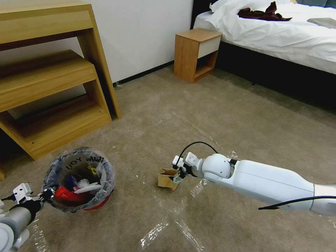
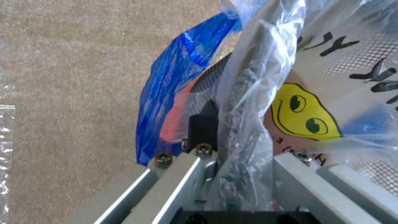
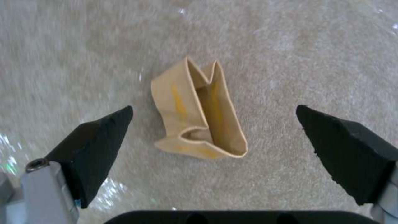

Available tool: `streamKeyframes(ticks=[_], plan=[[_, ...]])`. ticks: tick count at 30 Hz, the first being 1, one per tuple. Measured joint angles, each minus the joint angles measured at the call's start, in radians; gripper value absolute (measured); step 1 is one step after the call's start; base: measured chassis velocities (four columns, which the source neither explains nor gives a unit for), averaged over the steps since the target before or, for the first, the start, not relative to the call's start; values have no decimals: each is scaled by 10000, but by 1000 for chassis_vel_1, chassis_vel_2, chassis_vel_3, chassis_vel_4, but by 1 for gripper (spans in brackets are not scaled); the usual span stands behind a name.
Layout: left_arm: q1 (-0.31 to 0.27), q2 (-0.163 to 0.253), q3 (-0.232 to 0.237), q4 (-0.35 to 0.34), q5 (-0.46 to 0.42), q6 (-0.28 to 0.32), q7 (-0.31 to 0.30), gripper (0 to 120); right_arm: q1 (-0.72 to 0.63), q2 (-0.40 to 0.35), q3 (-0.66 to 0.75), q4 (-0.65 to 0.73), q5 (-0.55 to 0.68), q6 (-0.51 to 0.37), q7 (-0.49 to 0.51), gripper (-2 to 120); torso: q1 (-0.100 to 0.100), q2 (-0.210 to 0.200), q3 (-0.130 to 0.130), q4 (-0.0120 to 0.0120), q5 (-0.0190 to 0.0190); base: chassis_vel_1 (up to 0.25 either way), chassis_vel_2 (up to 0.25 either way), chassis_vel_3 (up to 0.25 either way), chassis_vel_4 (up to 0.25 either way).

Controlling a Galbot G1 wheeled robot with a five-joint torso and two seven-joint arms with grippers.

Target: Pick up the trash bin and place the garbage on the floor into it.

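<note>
Right gripper [image 3: 213, 137] hangs spread wide above the box [image 3: 199, 113], a crumpled cardboard carton lying on the floor [image 1: 224, 115] at lower centre of the head view, one black pad on either side and neither touching. It looks light, thin-walled and easily squashed, so a pinch across its folded flaps should hold. Left gripper [image 1: 44, 194] is clamped on the rim of the bin [image 1: 79, 179] at lower left, held by its bag-covered edge, with litter already inside. Open carpet lies between box and bin; the shelf [image 1: 52, 80] stands well behind, the bed [image 1: 280, 31] far off at upper right.
</note>
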Motion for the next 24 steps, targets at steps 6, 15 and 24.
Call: streamKeyframes(ticks=[6, 15, 24], plan=[[-137, -56, 60, 107, 10, -9, 1, 0, 78, 184, -210, -602, -784, 359, -841, 100, 0, 0, 0, -3, 1, 0, 0, 0, 0], [-193, -192, 58, 254, 63, -46, 74, 0, 367, 860, -878, -1707, -1124, 233, -1047, 100, 0, 0, 0, 0, -1, 0, 0, 0, 0], [-185, -253, -40, 218, 68, -65, 87, 0, 164, 1615, -1002, -2950, -1492, 533, -1355, 100, 0, 0, 0, -1, -1, 0, 0, 0, 0]])
